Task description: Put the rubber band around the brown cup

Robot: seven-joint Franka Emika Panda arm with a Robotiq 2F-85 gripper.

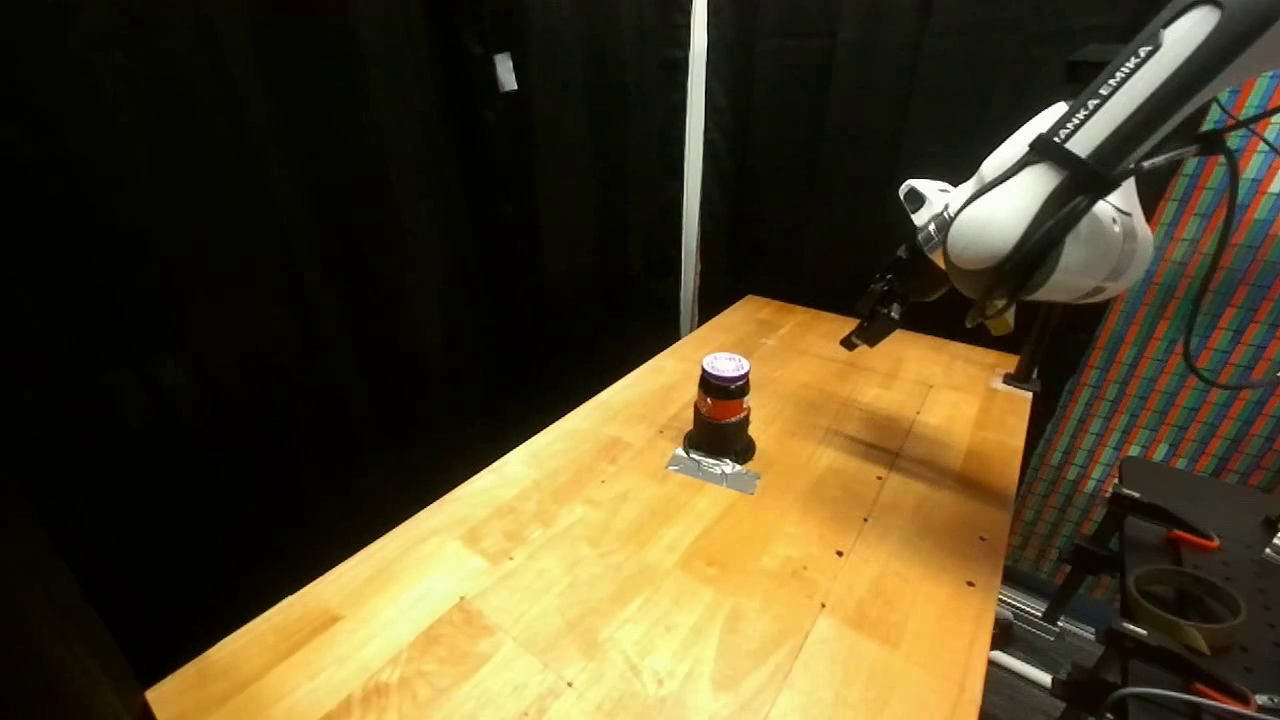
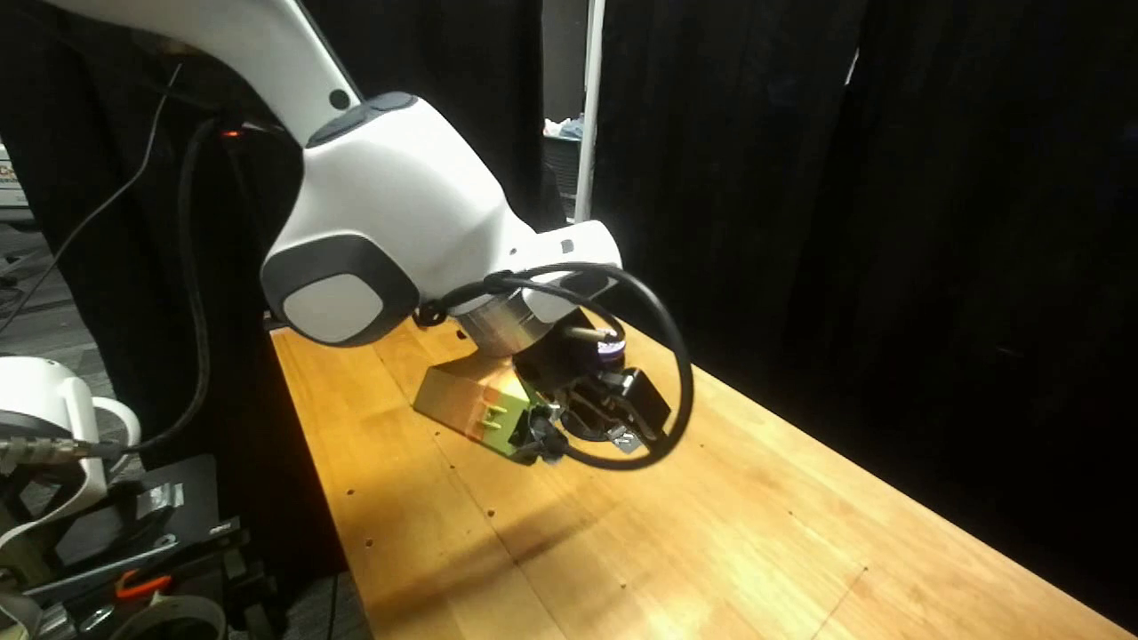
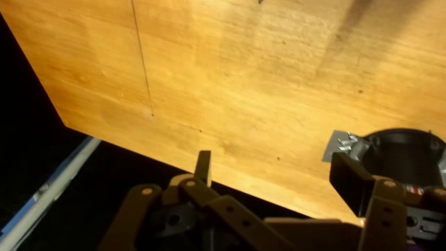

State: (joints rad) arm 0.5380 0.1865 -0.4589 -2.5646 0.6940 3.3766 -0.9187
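The brown cup (image 1: 722,408) stands upright on the wooden table in an exterior view. It has an orange-red band and a purple-rimmed white lid, and its foot is a wide black base (image 1: 720,440). In an exterior view mostly the lid (image 2: 611,349) shows past my gripper (image 2: 636,404). In the wrist view the black base (image 3: 404,157) is at the right, partly behind the right finger. My gripper (image 3: 273,157) is open, with only table and dark background between its fingers. It hangs above the table, apart from the cup, in an exterior view (image 1: 868,335). I cannot make out a rubber band.
Silver tape (image 1: 742,482) lies at the base's foot on the wooden table (image 1: 600,560). A black cable (image 2: 680,382) loops out beside the gripper. A dark cart with a tape roll (image 1: 1185,605) stands beside the table. Black curtains hang behind the table.
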